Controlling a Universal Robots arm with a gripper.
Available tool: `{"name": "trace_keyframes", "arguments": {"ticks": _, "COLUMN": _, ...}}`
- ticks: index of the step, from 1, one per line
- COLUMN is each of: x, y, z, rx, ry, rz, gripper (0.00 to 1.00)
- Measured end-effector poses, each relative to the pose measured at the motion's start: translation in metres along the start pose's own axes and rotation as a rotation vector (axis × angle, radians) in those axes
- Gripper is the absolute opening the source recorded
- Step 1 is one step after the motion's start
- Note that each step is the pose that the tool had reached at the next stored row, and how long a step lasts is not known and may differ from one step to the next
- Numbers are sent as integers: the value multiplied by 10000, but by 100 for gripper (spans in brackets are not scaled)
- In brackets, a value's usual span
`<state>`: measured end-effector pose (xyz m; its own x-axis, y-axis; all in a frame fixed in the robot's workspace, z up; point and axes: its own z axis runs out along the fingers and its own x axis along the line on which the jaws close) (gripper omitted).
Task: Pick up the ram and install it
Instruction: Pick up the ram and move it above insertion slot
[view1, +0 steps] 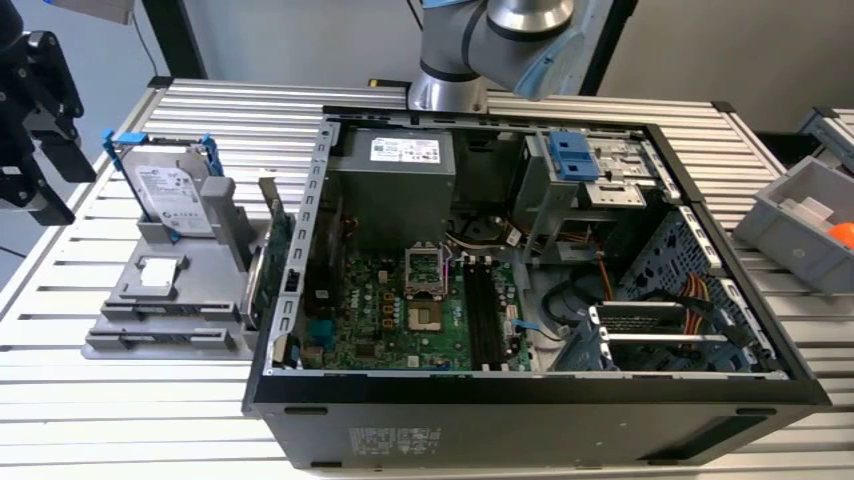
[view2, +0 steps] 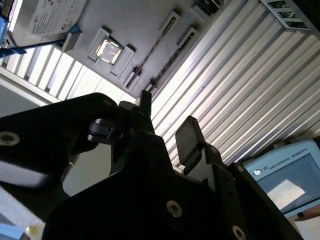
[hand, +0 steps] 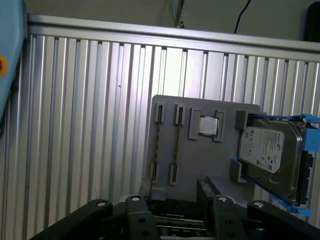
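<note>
Jaws apart and empty, my gripper (view2: 165, 114) hangs near the grey holder (hand: 210, 156); I should square them along the ram (hand: 176, 145) standing in it.

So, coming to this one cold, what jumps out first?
The open computer case lying on the slatted table, its green motherboard exposed, dominates the exterior view. At the exterior view's left, a grey holder props up a silver hard drive in a blue frame. In the second wrist view the black tool hangs open above the table, with nothing between its fingers.
</note>
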<state>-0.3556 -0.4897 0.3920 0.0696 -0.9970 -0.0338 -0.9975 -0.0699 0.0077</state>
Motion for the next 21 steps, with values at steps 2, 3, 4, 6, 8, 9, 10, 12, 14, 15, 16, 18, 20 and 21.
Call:
{"name": "trace_keyframes", "arguments": {"ticks": 2, "x": 0, "y": 0, "z": 0, "rx": -1, "ry": 1, "rz": -11, "gripper": 100}}
{"name": "trace_keyframes", "arguments": {"ticks": 3, "x": 0, "y": 0, "z": 0, "rx": 0, "ry": 1, "rz": -13, "gripper": 100}}
{"name": "trace_keyframes", "arguments": {"ticks": 4, "x": 0, "y": 0, "z": 0, "rx": 0, "ry": 0, "rz": -15, "gripper": 100}}
{"name": "trace_keyframes", "arguments": {"ticks": 6, "x": 0, "y": 0, "z": 0, "rx": -1, "ry": 0, "rz": -18, "gripper": 100}}
{"name": "trace_keyframes", "arguments": {"ticks": 8, "x": 0, "y": 0, "z": 0, "rx": -1, "ry": 0, "rz": -22, "gripper": 100}}
{"name": "trace_keyframes", "arguments": {"ticks": 9, "x": 0, "y": 0, "z": 0, "rx": -1, "ry": 0, "rz": -23, "gripper": 100}}
{"name": "trace_keyframes", "arguments": {"ticks": 10, "x": 0, "y": 0, "z": 0, "rx": -1, "ry": 1, "rz": -26, "gripper": 100}}
{"name": "trace_keyframes", "arguments": {"ticks": 12, "x": 0, "y": 0, "z": 2, "rx": 0, "ry": -1, "rz": -18, "gripper": 100}}
{"name": "trace_keyframes", "arguments": {"ticks": 14, "x": 0, "y": -1, "z": 6, "rx": 1, "ry": 0, "rz": 60, "gripper": 100}}
{"name": "trace_keyframes", "arguments": {"ticks": 15, "x": 0, "y": -1, "z": 11, "rx": 3, "ry": -1, "rz": 118, "gripper": 100}}
{"name": "trace_keyframes", "arguments": {"ticks": 16, "x": 1, "y": 0, "z": 16, "rx": 6, "ry": -1, "rz": 191, "gripper": 100}}
{"name": "trace_keyframes", "arguments": {"ticks": 18, "x": 0, "y": 0, "z": 26, "rx": 11, "ry": -2, "rz": 341, "gripper": 100}}
{"name": "trace_keyframes", "arguments": {"ticks": 20, "x": 1, "y": 0, "z": 41, "rx": 12, "ry": -2, "rz": 374, "gripper": 100}}
{"name": "trace_keyframes", "arguments": {"ticks": 21, "x": 1, "y": 0, "z": 51, "rx": 13, "ry": -3, "rz": 380, "gripper": 100}}
